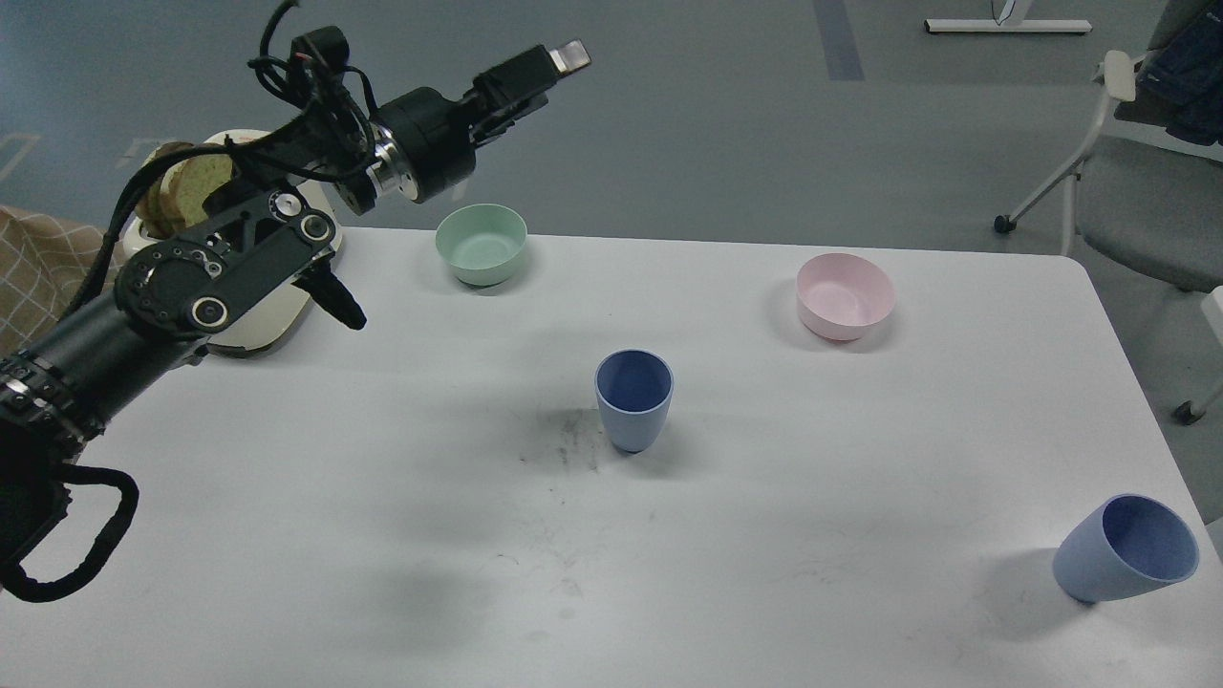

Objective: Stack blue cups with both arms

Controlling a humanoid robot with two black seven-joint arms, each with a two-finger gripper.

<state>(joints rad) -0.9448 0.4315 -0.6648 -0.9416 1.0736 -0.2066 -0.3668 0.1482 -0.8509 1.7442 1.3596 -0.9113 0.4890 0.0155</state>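
One blue cup (pixel 633 399) stands upright in the middle of the white table (pixel 764 535), with nothing touching it. The second blue cup (pixel 1126 549) sits tilted at the table's front right corner, mouth facing up and right. My left arm is lifted high at the back left, far from both cups. My left gripper (pixel 535 72) points up and right over the floor behind the table. Its fingers cannot be told apart, and nothing shows in it. My right arm is out of view.
A pale green bowl (pixel 481 244) stands at the back left and a pink bowl (pixel 846 294) at the back right. A cream toaster (pixel 244 315) with bread is partly hidden behind my left arm. A chair (pixel 1137 191) stands beyond the right edge.
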